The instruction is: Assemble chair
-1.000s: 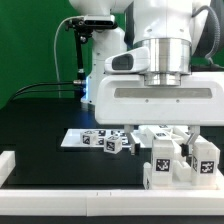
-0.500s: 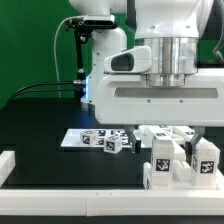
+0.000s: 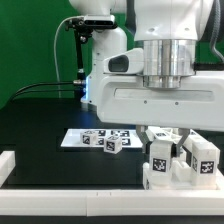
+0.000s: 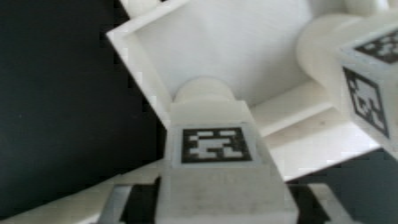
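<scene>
The chair stands as a cluster of chunky white blocks (image 3: pixel 180 160) at the front of the exterior view's right, with tags on two upright posts. My gripper (image 4: pixel 222 200) hangs right above it, its wide white hand (image 3: pixel 165 100) above the grey fingers in the exterior view. In the wrist view a tagged white post (image 4: pixel 217 140) rises between my two fingers (image 4: pixel 135 200). The jaws are closed on it. Behind the post lies a flat white chair panel (image 4: pixel 231 50), and another tagged block (image 4: pixel 365 70) stands beside it.
Small loose tagged chair pieces (image 3: pixel 108 142) lie on the marker board (image 3: pixel 72 138) in the middle of the black table. A long low white rail (image 3: pixel 60 180) runs along the front edge, with a short one (image 3: pixel 5 160) at the exterior view's left. The arm's base (image 3: pixel 95 50) stands behind.
The jaws have closed on the tagged post. The loose pieces have not moved, but the post has shifted a little.
</scene>
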Controlling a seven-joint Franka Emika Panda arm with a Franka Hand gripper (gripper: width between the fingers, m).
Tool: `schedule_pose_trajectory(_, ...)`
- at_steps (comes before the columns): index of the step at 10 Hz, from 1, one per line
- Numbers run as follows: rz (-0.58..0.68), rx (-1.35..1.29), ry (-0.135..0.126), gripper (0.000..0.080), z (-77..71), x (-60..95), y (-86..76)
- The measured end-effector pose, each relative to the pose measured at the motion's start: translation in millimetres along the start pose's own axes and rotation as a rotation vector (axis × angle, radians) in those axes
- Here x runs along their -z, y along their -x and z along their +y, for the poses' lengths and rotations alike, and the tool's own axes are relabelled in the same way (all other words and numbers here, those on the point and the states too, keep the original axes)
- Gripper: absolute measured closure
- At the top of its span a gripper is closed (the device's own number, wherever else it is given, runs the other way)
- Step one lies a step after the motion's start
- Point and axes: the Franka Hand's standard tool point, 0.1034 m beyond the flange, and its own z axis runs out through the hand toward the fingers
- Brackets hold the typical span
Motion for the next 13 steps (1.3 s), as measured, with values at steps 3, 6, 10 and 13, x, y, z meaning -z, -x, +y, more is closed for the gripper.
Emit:
schedule_pose_trajectory(3,-0.011,-0.425,-0.016,0.0517,0.7,-0.1,-0.6)
schedule_pose_trajectory(6,-0.063,-0.833,-0.052,0.0517,0.5,1.5,-3.1)
schedule_pose_trajectory(10,-0.053,-0.699,-0.058,0.0398,-2.6,0.8,-1.2)
schedule_pose_trajectory(13,-0.083,-0.17,-0.037,0.0162,-14.3,3.6,7.0)
